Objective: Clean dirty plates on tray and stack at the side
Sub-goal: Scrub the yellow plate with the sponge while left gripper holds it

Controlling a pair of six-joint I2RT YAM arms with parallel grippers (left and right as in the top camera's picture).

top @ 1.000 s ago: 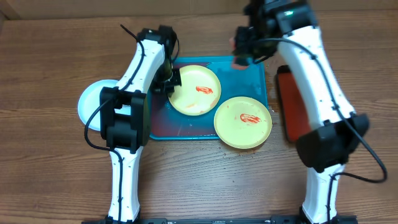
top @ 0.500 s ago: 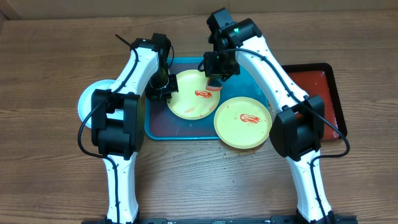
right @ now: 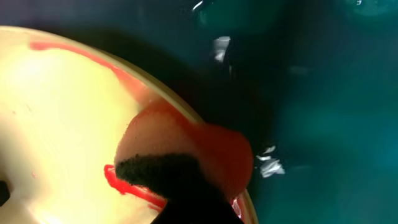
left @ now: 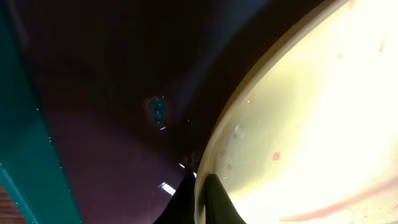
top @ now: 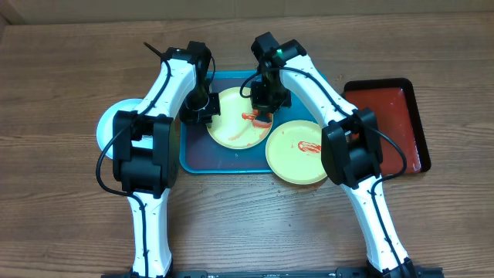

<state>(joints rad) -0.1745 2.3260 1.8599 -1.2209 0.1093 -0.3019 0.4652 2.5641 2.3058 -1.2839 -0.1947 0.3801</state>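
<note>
On the teal tray (top: 193, 158) lies a pale yellow plate (top: 231, 131) with a red sauce smear (right: 130, 183). My left gripper (top: 202, 110) is shut on its left rim; in the left wrist view the fingers (left: 208, 202) pinch the plate's edge (left: 311, 112). My right gripper (top: 264, 106) is shut on a reddish sponge (right: 186, 140) with a dark scouring side, pressed onto the plate's right part (right: 56, 112) by the smear. A second smeared yellow plate (top: 301, 150) overhangs the tray's right rim. A pale blue-white plate (top: 108, 127) lies on the table left of the tray.
A dark-red tray (top: 394, 116) with a black rim sits at the right on the wooden table (top: 255, 224). Water drops glisten on the teal tray's floor (right: 323, 93). Both arms cross over the tray's back half.
My right arm swung left from beside the dark-red tray and brought the sponge down onto the plate on the teal tray. The left gripper kept its hold on the rim.
</note>
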